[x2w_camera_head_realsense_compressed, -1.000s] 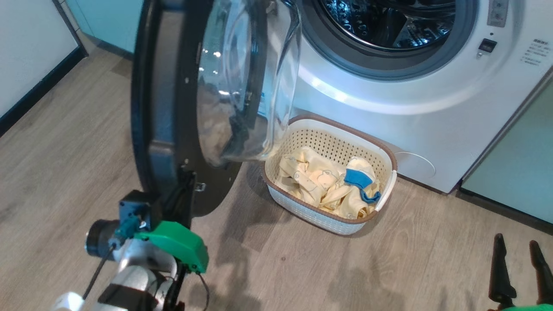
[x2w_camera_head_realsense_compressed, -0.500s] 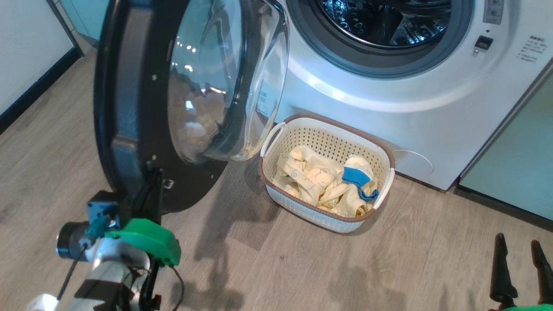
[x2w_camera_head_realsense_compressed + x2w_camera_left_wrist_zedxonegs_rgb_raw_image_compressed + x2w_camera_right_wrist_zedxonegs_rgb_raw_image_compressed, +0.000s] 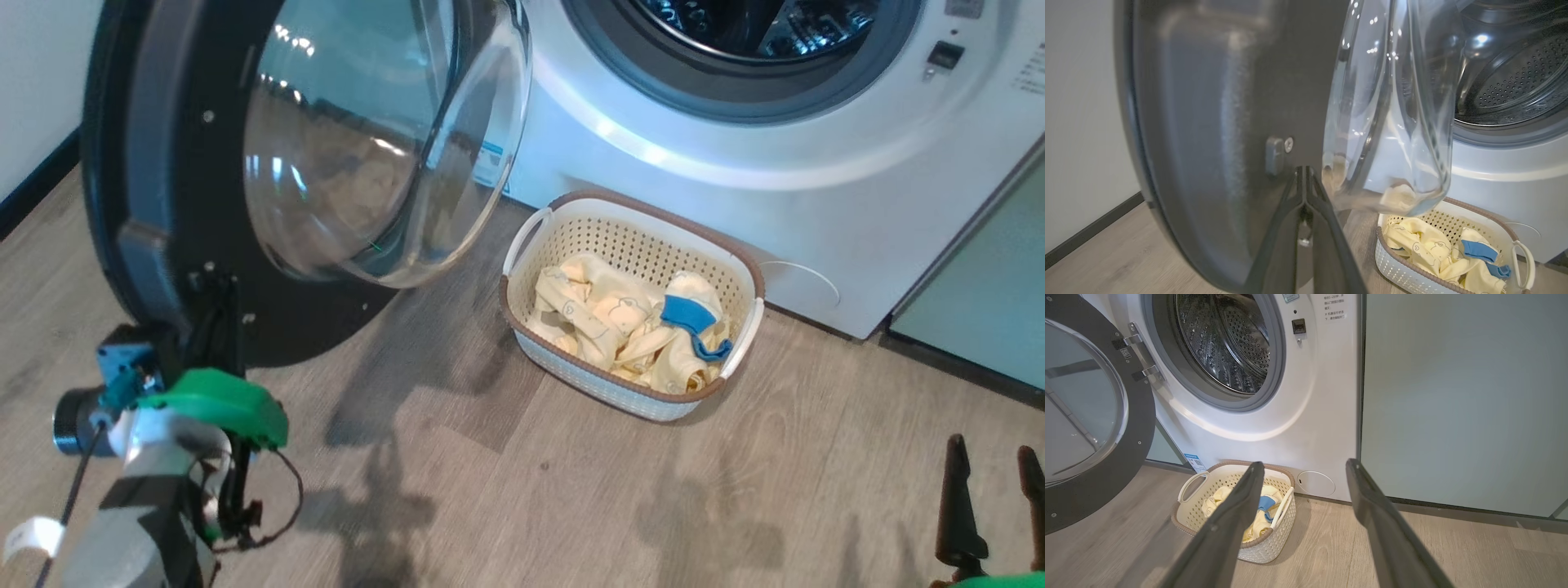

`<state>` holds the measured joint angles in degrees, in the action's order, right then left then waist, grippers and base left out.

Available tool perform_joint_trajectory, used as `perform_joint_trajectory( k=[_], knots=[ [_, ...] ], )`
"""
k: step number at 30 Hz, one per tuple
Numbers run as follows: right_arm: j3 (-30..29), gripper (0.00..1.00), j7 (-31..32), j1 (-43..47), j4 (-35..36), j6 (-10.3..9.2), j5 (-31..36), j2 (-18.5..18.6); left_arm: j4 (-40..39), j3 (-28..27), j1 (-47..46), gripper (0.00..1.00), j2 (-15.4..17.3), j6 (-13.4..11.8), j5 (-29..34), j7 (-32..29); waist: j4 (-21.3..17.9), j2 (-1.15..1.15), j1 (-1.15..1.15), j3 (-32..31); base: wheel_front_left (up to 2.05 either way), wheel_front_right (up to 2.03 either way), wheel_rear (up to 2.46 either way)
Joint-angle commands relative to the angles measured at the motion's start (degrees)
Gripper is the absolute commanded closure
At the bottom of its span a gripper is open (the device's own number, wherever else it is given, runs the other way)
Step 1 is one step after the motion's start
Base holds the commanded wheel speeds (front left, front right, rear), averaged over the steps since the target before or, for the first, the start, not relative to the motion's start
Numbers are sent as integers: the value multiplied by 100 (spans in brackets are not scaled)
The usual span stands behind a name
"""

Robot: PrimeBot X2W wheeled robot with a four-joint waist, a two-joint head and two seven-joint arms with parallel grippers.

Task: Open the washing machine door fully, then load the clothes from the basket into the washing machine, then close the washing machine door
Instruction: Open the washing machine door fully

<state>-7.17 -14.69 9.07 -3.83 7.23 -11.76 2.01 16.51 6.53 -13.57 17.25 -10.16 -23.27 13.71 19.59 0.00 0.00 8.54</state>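
The washing machine door (image 3: 326, 155) stands swung wide at the left of the washing machine (image 3: 735, 188). The left gripper (image 3: 1304, 169) is pinched shut on nothing, its tips at the door's dark inner rim. The basket (image 3: 739, 269) sits on the floor against the machine, with the clothes (image 3: 604, 318) inside. The right gripper (image 3: 1302, 463) is spread and empty.

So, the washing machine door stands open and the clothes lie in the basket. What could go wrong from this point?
1. The left hand is shut and seems only to push with its tips on the smooth inner face of the washing machine door, so it may slip off.
2. The door's glass bowl hangs close to the basket. If the door swings back, it could block the way to the clothes.
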Motion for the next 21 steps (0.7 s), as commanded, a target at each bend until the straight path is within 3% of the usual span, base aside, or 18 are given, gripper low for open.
perform_joint_trajectory(
  k=[1, 11, 21],
  knots=[
    [95, 0, -30, -151, 199, 25, 61, 87, -92, -321, -355, 100, 234, 1, -16, 61, 20, 0, 0, 39, 0, 0, 0],
    [30, 0, -30, -291, 318, 25, 286, 148, 648, -954, -1115, 100, 92, 408, 301, 127, 81, 0, 0, 461, 0, 0, 0],
    [-26, 0, 45, -432, 473, 25, 321, 329, 1103, -1704, -1687, 100, -197, 625, 760, 128, 112, 0, 0, 868, 0, 0, 0]
  ],
)
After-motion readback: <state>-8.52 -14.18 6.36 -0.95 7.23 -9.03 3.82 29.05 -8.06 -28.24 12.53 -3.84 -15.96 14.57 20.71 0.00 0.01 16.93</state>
